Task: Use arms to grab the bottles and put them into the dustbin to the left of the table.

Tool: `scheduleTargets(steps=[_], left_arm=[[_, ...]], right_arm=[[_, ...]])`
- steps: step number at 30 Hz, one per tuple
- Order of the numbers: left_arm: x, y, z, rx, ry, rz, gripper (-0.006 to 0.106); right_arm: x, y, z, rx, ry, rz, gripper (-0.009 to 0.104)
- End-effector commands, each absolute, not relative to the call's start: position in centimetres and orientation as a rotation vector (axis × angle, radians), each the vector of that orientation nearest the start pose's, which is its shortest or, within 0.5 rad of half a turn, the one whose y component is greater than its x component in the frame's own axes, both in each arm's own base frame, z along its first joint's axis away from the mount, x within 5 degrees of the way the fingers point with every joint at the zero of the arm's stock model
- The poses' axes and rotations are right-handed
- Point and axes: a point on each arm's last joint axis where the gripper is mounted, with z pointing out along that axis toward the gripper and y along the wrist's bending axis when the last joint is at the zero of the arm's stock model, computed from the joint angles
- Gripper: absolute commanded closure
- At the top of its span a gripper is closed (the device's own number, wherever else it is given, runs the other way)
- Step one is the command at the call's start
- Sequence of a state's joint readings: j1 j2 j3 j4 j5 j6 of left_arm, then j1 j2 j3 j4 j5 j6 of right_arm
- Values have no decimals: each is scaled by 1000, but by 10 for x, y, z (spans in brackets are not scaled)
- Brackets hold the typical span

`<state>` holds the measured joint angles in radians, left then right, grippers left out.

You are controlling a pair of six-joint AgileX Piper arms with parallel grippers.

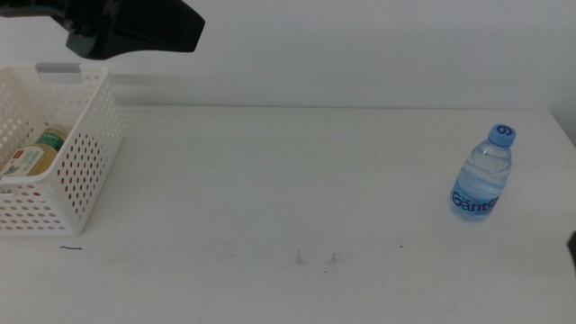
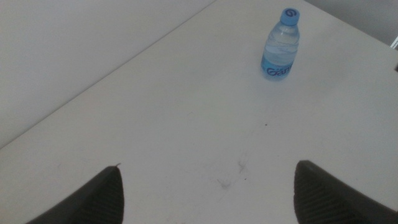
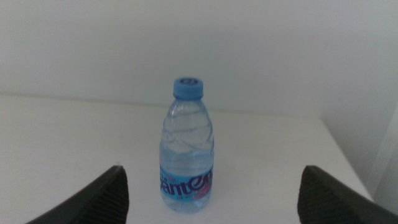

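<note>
A small clear water bottle [image 1: 483, 175] with a blue cap and label stands upright on the right side of the white table [image 1: 288, 198]. At the table's left end sits the white perforated dustbin [image 1: 76, 171], and a yellow tea bottle [image 1: 34, 155] with a green label lies inside it. The black left arm [image 1: 126, 27] hovers high above the dustbin. Its gripper [image 2: 208, 167] is open and holds nothing, with the water bottle [image 2: 281, 43] far across the table. My right gripper [image 3: 212, 168] is also open, facing the water bottle [image 3: 186, 149], which stands ahead of its jaws and apart from them.
Small dark marks [image 1: 315, 259] dot the tabletop near the front. A short dark line [image 1: 70, 248] lies just in front of the dustbin. A pale wall runs behind the table's far edge [image 1: 342, 107].
</note>
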<state>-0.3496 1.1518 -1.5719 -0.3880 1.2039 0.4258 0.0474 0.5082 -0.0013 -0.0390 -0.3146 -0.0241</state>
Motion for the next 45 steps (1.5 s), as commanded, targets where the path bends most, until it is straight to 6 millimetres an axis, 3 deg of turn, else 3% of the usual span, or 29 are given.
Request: scheduleTargets(steps=[1, 6, 12, 20, 32, 34, 36, 38, 42, 45], left_arm=[[173, -98, 485, 862, 2042, -443, 7], [174, -97, 485, 862, 2045, -425, 7], [174, -96, 484, 862, 2047, -416, 7], [174, -96, 484, 862, 2047, -413, 7], [174, -96, 484, 862, 2047, -413, 7], [174, -96, 484, 862, 2047, -413, 7], [174, -96, 484, 862, 2047, -413, 7], [174, -97, 484, 862, 2046, -419, 7], [174, -97, 484, 862, 2046, -422, 7], [174, -97, 484, 862, 2046, -422, 7]], right_arm=[[115, 6, 199, -116, 1674, -12, 16], [147, 9, 186, -136, 1742, -1, 16], [177, 12, 179, -127, 1639, 20, 16], [236, 14, 144, -128, 1752, 27, 16], [320, 23, 114, -121, 1779, 124, 17], [330, 23, 108, -129, 1838, 122, 25], [334, 23, 100, -132, 1910, 113, 47], [337, 27, 97, -149, 1966, 114, 92], [352, 60, 115, -169, 1938, 166, 97], [370, 115, 136, -302, 1889, 249, 97]])
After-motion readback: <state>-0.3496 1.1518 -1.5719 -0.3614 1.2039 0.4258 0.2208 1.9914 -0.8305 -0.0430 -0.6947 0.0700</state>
